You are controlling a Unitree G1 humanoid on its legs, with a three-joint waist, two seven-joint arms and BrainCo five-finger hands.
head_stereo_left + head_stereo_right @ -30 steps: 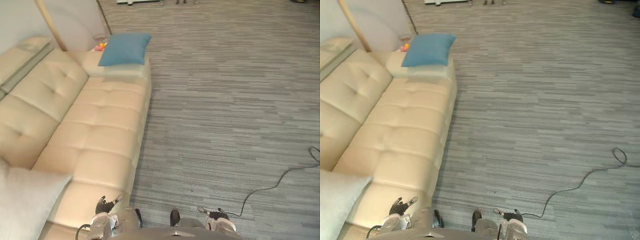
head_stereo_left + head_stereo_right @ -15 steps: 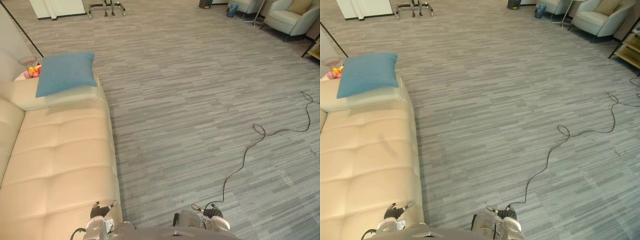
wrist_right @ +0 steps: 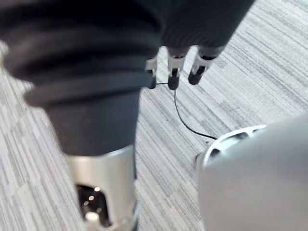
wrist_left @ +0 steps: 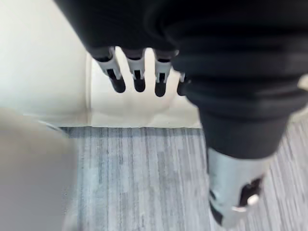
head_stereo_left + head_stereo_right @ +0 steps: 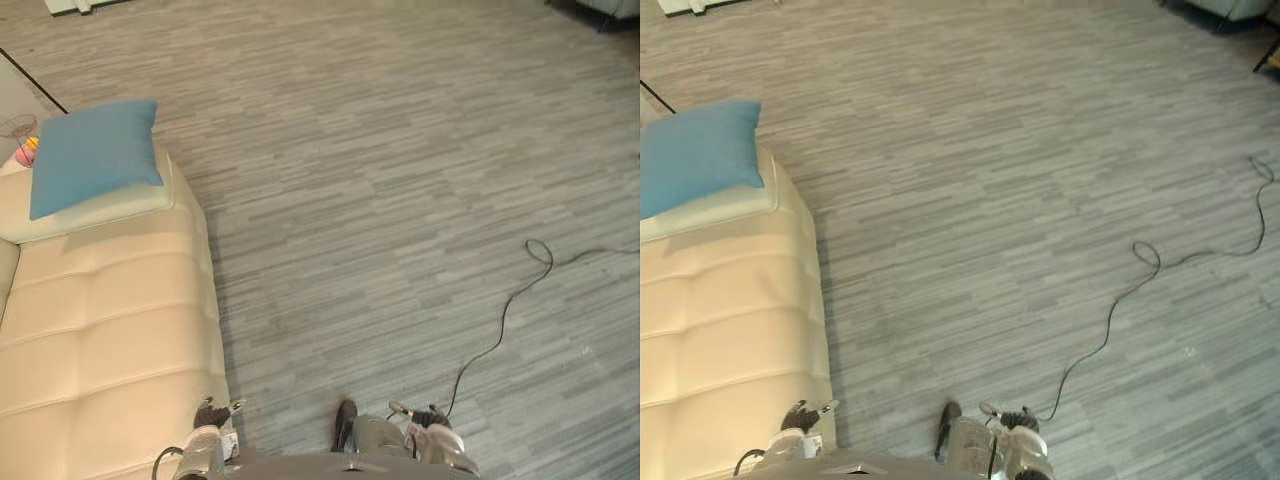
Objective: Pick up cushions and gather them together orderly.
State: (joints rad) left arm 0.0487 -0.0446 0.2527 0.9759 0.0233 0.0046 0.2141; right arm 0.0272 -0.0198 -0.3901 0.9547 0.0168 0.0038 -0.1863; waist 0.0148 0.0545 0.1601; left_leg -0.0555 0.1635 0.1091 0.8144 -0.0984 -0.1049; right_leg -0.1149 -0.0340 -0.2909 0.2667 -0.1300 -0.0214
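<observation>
A blue cushion (image 5: 90, 155) lies on the cream sofa's (image 5: 110, 330) far armrest, at the left of both eye views. My left hand (image 5: 211, 418) hangs low beside the sofa's front corner, far from the cushion. In its wrist view the fingers (image 4: 137, 79) point straight down over the sofa edge and hold nothing. My right hand (image 5: 430, 418) hangs low over the carpet. Its fingers (image 3: 173, 72) are relaxed and empty.
Grey striped carpet (image 5: 400, 200) spreads to the right of the sofa. Small pink and yellow things (image 5: 25, 150) sit just behind the armrest at the far left.
The whole picture has shifted, so the camera has moved. The white cushion at the lower left has left the picture, and the armchairs at the back have mostly left it. Both hands still hang down.
</observation>
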